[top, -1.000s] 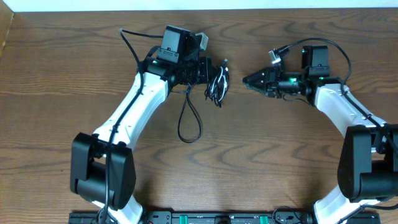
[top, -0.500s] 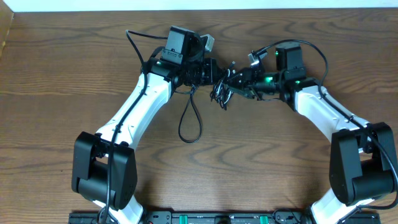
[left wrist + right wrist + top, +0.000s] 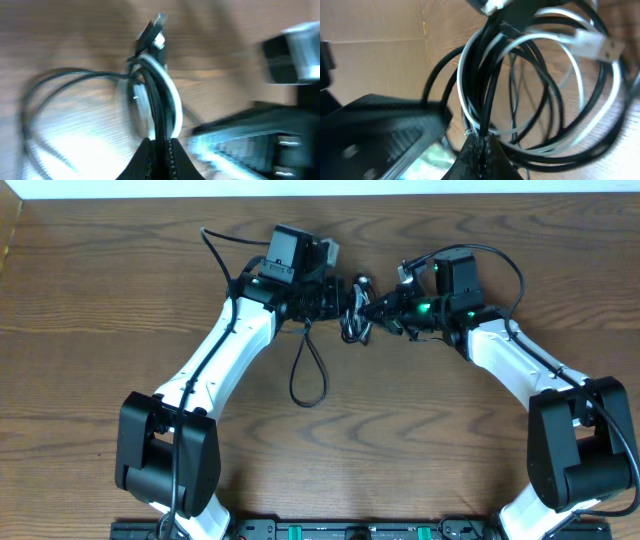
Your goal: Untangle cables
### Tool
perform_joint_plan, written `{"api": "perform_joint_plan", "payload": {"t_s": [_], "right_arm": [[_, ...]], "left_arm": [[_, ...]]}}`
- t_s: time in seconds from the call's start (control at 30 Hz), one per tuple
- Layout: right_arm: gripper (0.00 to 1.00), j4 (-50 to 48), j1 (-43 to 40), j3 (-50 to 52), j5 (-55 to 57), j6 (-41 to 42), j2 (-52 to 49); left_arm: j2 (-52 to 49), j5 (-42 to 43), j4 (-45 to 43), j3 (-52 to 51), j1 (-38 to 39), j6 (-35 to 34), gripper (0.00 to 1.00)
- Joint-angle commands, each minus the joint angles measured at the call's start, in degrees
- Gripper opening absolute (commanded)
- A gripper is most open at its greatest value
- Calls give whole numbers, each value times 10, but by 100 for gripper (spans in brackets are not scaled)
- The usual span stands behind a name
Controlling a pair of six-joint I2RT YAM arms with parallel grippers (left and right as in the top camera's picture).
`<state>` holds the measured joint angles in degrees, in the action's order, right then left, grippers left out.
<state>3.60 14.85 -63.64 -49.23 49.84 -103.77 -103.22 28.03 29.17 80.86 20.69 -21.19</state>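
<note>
The cables (image 3: pixel 355 315) are a small knot of thin black and white loops at the far middle of the tabletop (image 3: pixel 100 330), pinched between the two arms. One long black loop (image 3: pixel 307 375) trails from the knot toward the near side. The overhead view does not show whether the knot rests on the wood or hangs above it.

The left wrist view is blurred. It shows the left jaws clenched on black and white strands (image 3: pixel 159 107) that rise to a small plug (image 3: pixel 155 30).

The right wrist view shows what the overhead hides: several overlapping coils (image 3: pixel 535 95), white threaded through black, and a white plug (image 3: pixel 597 47) with a metal tip at upper right. The right jaws are clenched, apparently on black strands at the coils' base.
</note>
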Motion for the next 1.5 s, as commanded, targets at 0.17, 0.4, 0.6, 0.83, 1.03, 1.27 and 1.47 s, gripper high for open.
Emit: {"api": "perform_joint_plan", "payload": {"t_s": [0.17, 0.4, 0.6, 0.83, 1.03, 1.27, 1.47], "right_arm": [[1, -38, -31, -2, -36, -99, 47], [1, -82, -34, -2, -60, -184, 96], [1, -25, -40, -2, -59, -250, 106], [1, 99, -39, -2, -45, -360, 106], [1, 173, -39, -2, -29, -423, 106], [1, 201, -39, -2, 8, -433, 106], [1, 236, -39, -1, 88, -433, 106]], "left_arm": [[0, -123, 43, -6, -2, 7, 7], [-3, -123, 34, -40, -1, 7, 7], [-5, -122, 25, -67, -1, 7, 7], [-5, -120, 5, -71, -2, 7, 36], [-5, -65, -30, -71, -1, -11, 45], [-14, -61, -31, -79, 0, -43, 47], [-60, 12, -33, -83, 0, -42, 46]]}}
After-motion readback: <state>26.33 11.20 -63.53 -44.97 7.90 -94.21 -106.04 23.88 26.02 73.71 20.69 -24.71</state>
